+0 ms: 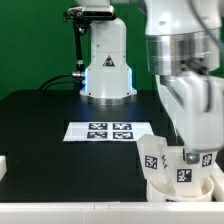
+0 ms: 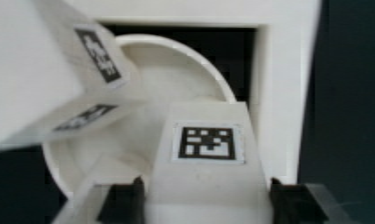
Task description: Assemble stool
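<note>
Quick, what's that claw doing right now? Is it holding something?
Gripper: closed on a white stool leg, over the round seat.

One round seat [image 1: 178,184] is showing at the lower right, two legs [image 1: 153,155] are standing up from it, and one marker board [image 1: 108,131] is lying mid-frame.

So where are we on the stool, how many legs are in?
Looks done: one leg stands out of the seat. In hand: the end effector straddles a second leg over the seat in the wrist view; whether it is seated or gripped, I cannot tell. Left: any further legs; none lies loose near the marker board.
</note>
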You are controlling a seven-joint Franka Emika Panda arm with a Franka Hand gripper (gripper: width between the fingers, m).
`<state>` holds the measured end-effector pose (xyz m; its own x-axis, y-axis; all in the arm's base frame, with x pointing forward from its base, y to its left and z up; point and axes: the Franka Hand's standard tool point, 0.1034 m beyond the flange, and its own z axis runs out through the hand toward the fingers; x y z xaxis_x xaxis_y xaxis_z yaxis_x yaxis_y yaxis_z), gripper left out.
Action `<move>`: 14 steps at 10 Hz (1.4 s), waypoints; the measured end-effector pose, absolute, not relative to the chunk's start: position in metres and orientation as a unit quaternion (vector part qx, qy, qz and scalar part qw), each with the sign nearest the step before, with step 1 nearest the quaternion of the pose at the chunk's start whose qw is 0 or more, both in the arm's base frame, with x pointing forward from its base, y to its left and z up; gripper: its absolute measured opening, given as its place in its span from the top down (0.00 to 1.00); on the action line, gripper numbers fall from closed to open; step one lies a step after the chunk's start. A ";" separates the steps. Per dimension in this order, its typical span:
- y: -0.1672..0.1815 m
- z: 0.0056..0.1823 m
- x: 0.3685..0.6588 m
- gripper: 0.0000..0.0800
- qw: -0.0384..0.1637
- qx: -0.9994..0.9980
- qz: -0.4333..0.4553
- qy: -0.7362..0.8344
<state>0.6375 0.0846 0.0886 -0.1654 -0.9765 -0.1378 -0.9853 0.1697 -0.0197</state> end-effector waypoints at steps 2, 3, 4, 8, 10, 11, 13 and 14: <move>0.090 0.091 0.641 0.59 0.069 -0.581 0.042 0.810; 0.090 0.090 0.641 0.59 0.067 -0.560 0.044 0.825; 0.091 0.090 0.640 0.59 0.066 -0.536 0.046 0.840; 0.094 0.095 0.638 0.35 0.053 -0.573 0.064 0.816; 0.100 0.104 0.643 0.24 0.067 -0.695 0.050 0.714; 0.103 0.105 0.643 0.20 0.069 -0.739 0.044 0.669; 0.099 0.103 0.643 0.19 0.069 -0.769 0.041 0.634; 0.098 0.103 0.643 0.19 0.068 -0.801 0.036 0.593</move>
<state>0.6430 0.0983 0.1033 0.2940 -0.9458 -0.1381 -0.9555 -0.2872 -0.0670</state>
